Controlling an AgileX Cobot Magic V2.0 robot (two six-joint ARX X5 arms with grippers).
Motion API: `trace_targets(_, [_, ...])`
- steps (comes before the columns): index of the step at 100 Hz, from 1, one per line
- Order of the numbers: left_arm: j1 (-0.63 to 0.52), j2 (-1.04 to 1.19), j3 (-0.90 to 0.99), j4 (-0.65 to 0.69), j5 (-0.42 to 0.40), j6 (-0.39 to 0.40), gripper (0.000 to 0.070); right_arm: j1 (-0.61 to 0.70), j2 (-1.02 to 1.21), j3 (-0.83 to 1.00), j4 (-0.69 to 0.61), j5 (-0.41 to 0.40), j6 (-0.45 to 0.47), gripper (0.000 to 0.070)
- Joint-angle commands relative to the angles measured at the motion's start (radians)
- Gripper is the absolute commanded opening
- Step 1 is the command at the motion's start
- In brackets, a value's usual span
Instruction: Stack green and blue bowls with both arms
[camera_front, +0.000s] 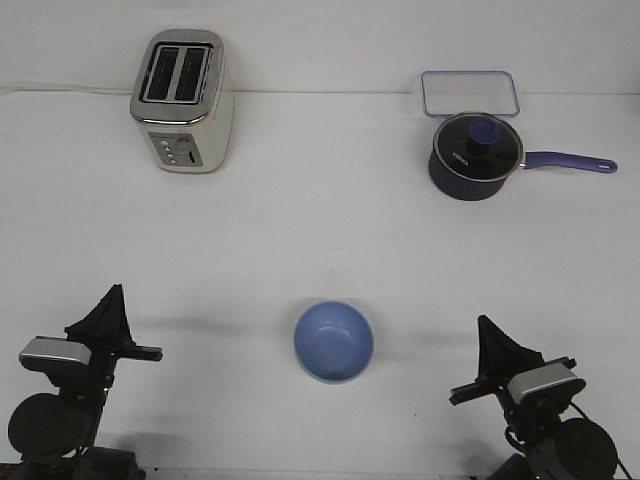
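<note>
Blue bowl (334, 342) sits upright on the white bench (320, 230) near its front edge, midway between the two arms. Left gripper (113, 298) and right gripper (485, 327) point upward, each well apart from the bowl, holding nothing; their jaws are shut. A toaster (183, 100), a lidded saucepan (477, 155) and a clear container (469, 95) stand at the back.

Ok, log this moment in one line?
bowls: soft blue round matte bowl at front centre, alone | left gripper: apart, empty | right gripper: apart, empty
</note>
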Motion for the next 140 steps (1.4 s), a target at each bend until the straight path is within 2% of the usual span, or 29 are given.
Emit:
trace_targets(1, [0.022, -0.021, -0.07, 0.036, 0.038, 0.005, 0.0014, 0.007, 0.001, 0.001, 0.012, 0.0, -0.006, 0.0])
trace_targets(10, [0.048, -0.07, -0.174, 0.122, 0.085, -0.006, 0.0014, 0.008, 0.001, 0.001, 0.012, 0.0, -0.006, 0.0])
trace_targets(22, [0.061, -0.142, -0.28, 0.173, 0.086, -0.049, 0.0014, 0.007, 0.001, 0.001, 0.012, 0.0, -0.006, 0.0])
trace_targets(39, [0.065, -0.163, -0.363, 0.21, 0.086, -0.06, 0.0014, 0.008, 0.001, 0.001, 0.012, 0.0, -0.006, 0.0])
trace_targets(140, [0.066, -0.163, -0.362, 0.208, 0.077, -0.042, 0.0014, 0.007, 0.001, 0.001, 0.011, 0.0, -0.012, 0.0])
